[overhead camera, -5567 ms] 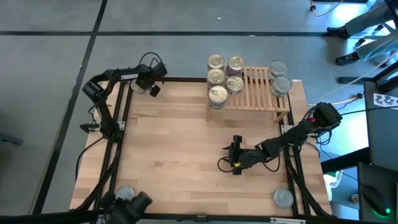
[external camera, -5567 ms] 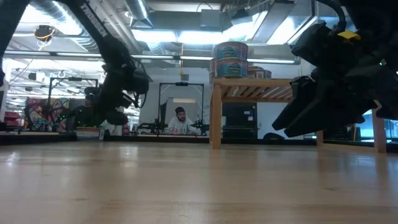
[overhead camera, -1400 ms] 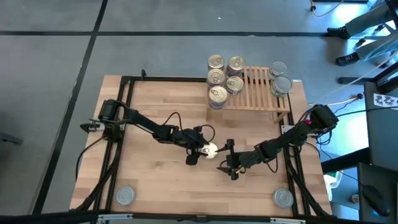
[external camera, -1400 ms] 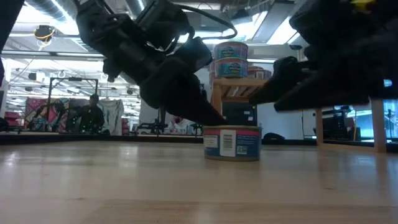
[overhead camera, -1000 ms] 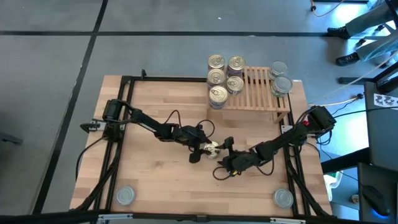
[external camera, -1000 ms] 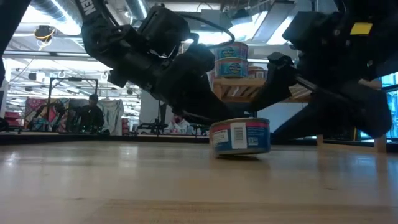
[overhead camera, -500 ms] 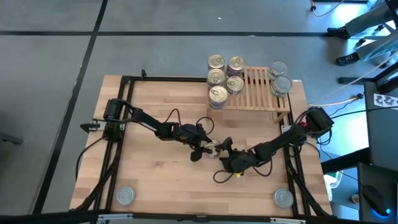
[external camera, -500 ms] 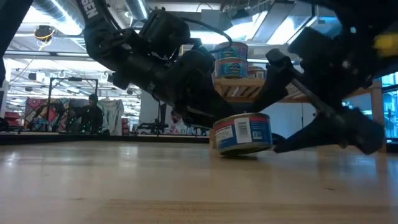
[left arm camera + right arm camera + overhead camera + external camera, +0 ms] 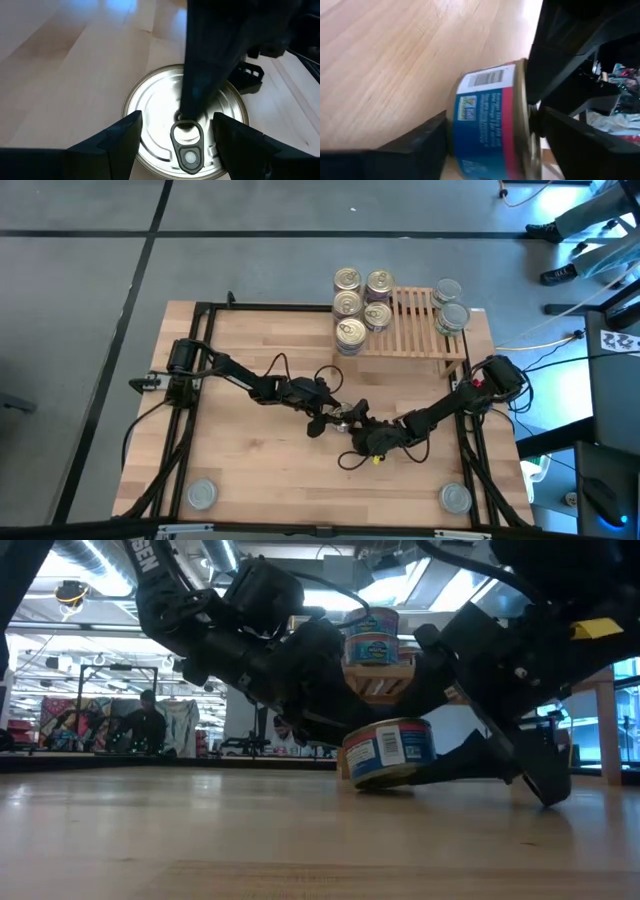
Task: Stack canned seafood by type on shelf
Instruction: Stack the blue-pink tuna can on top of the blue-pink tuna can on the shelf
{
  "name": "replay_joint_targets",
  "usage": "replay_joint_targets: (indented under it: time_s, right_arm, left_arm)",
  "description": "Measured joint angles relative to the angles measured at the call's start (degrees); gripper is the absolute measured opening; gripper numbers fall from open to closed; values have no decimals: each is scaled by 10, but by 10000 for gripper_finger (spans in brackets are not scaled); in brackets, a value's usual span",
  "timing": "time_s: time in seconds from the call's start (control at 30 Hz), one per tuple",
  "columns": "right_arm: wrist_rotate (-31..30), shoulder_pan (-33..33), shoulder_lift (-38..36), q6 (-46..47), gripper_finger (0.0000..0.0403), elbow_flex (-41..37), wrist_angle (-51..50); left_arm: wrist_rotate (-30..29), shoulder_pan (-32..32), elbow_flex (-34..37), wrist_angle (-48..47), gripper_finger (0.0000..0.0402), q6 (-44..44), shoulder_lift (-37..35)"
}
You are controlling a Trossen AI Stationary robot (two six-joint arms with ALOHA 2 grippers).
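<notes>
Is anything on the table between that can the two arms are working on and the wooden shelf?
Nothing visible. Bare table lies between the can and the shelf, but the shelf's left end already carries stacked cans.

A light wooden plank desk stands on grey floor; beyond it, a person sits among cluttered workbenches.

Looked like a robotics lab or open workshop hall: exposed ceiling ducts and strip lights, grey concrete floor around the wooden table, a person at cluttered benches behind, cables trailing beside the rig.
</notes>
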State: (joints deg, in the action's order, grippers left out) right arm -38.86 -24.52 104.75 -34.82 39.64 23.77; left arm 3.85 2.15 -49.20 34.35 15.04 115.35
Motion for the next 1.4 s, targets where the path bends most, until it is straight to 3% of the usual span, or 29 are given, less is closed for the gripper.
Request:
replay_joint_targets:
  time_s: [0.17,0.2,0.47,0.67,0.9,1.1,1.23,1.4]
  right_arm:
    - [8,1,1,23,202,-1,-9]
    - [4,0,1,30,199,-1,-9]
    - [-21,-51,-30,62,198,-2,-38]
    - [-41,-100,-124,86,193,-3,-121]
    - [-104,-131,-263,138,193,-2,-209]
    - [-180,-123,-383,133,193,-2,-260]
    - [-234,-96,-450,95,193,-2,-262]
    - [-240,-20,-515,24,193,-2,-243]
  left_arm:
    - [-6,0,2,17,246,5,0]
    - [-8,0,2,22,246,7,0]
    - [0,3,1,18,246,22,-19]
    - [-1,7,1,-21,246,8,-68]
    - [-24,26,2,-78,246,-9,-84]
    - [-74,59,3,-120,246,-6,-83]
    - [-79,81,2,-119,246,-6,-82]
    - [-101,102,2,-119,246,-6,-82]
